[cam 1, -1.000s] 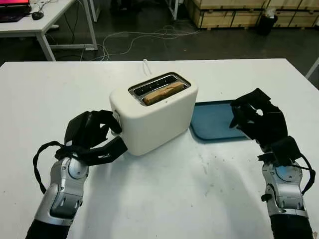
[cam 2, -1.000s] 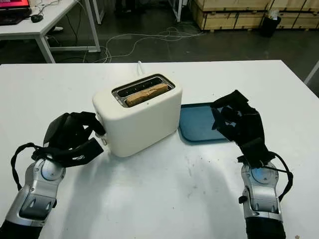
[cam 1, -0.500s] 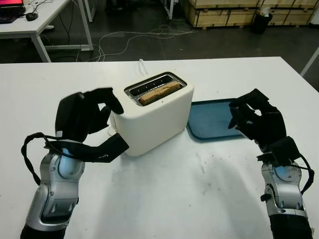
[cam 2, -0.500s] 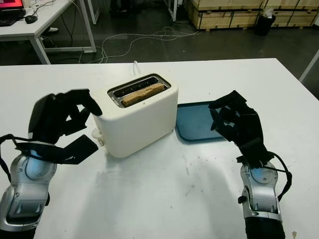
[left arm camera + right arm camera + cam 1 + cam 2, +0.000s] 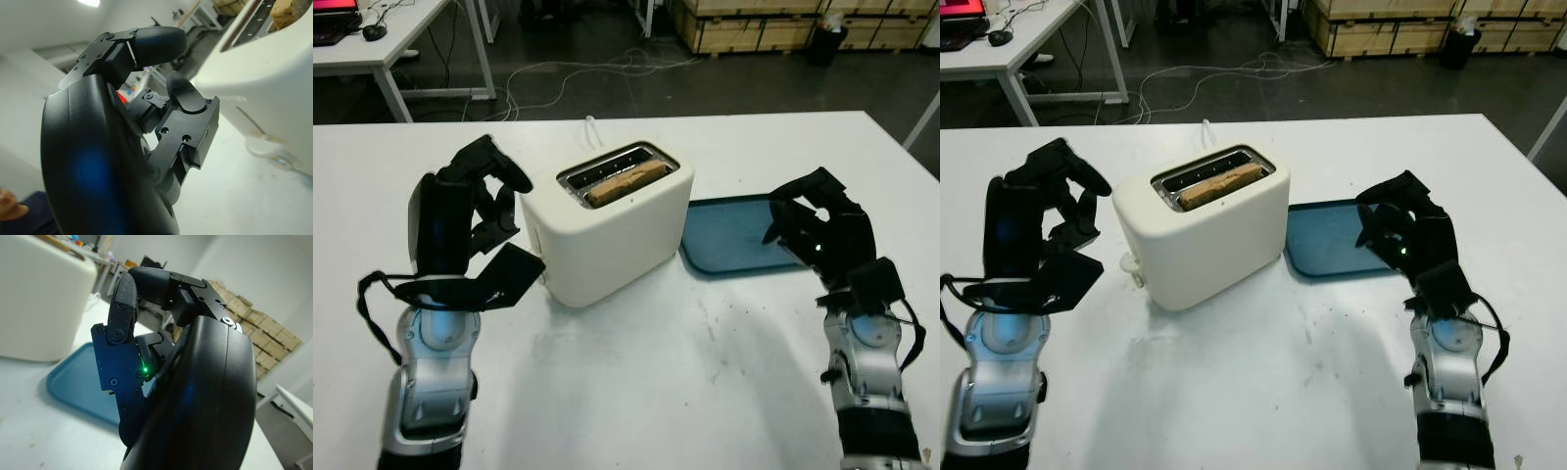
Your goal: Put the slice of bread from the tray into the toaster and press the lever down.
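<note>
The slice of bread (image 5: pixel 628 181) already sits in the toaster (image 5: pixel 607 223), low in the slot with its crust just at the rim, and the blue tray (image 5: pixel 736 237) just beside the toaster's right end holds nothing. So the loading is done; what remains to judge is the lever. The lever (image 5: pixel 1127 263) shows as a small pale knob low on the toaster's left end face, near the table (image 5: pixel 705 392), and it looks to be at the bottom of its travel, though from this angle that is hard to confirm. If so, the task is essentially complete.

The left hand (image 5: pixel 462 220) is raised beside the toaster's left end, apart from it, with its fingers curled and gripping nothing. The right hand (image 5: pixel 822 233) hangs over the near right corner of the tray, fingers likewise curled on nothing.

The bread stands on edge, its long axis running along the slot, from near-left to far-right across the table, parallel to the toaster's length
</note>
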`<control>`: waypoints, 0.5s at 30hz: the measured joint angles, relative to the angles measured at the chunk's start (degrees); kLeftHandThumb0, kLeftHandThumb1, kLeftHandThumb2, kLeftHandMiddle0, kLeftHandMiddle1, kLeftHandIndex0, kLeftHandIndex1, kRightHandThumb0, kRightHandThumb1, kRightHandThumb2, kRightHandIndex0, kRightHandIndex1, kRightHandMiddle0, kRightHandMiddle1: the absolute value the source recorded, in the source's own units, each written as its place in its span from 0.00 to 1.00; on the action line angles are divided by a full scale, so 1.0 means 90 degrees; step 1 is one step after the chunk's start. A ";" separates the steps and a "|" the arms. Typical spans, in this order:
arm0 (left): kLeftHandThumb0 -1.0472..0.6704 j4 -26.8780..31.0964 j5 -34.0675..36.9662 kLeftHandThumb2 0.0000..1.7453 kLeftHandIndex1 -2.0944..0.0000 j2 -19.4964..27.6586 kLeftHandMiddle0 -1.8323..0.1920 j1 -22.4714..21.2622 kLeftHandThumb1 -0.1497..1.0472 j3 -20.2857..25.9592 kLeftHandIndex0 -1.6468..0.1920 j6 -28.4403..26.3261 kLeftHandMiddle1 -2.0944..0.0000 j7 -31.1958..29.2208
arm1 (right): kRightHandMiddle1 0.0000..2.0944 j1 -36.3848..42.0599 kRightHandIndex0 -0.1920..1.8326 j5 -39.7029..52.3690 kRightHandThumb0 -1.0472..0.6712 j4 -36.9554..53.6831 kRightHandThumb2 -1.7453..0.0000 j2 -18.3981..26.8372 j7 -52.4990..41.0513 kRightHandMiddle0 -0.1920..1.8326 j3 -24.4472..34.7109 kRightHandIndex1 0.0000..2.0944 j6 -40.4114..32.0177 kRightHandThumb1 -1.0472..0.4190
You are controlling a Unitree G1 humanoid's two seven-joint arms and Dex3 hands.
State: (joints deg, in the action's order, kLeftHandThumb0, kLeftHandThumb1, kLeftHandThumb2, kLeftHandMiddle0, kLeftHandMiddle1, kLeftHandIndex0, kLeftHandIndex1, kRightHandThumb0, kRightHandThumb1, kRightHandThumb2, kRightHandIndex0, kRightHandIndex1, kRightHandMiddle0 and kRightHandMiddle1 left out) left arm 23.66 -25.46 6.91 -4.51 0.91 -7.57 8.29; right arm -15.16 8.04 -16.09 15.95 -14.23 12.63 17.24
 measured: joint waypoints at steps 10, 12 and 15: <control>0.63 -0.0893 0.0128 0.48 0.17 -0.0182 0.46 0.0003 0.86 -0.0184 0.60 0.0444 0.17 0.0342 | 0.66 -0.0321 0.47 -0.0006 0.49 -0.0818 0.77 -0.0052 -0.0053 0.41 -0.0005 0.80 0.0309 0.09; 0.63 -0.0944 -0.0044 0.46 0.17 -0.0161 0.45 0.0003 0.87 -0.0237 0.60 0.0448 0.17 0.0438 | 0.66 -0.0321 0.48 -0.0084 0.48 -0.0823 0.76 -0.0140 0.0153 0.42 -0.0020 0.80 0.0379 0.09; 0.63 -0.0996 -0.0063 0.44 0.17 -0.0124 0.44 0.0015 0.88 -0.0278 0.58 0.0483 0.17 0.0467 | 0.67 -0.0294 0.49 -0.0233 0.47 -0.0763 0.75 -0.0257 0.0393 0.43 -0.0078 0.82 0.0370 0.09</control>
State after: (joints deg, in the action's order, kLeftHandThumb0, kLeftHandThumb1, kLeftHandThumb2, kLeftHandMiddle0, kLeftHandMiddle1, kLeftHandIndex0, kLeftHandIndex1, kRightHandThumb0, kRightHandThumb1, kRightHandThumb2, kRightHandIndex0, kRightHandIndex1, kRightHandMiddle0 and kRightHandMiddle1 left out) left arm 14.70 -26.03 5.80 -4.38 -1.59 -3.23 12.49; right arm -17.80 5.95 -22.96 13.64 -10.69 11.93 20.56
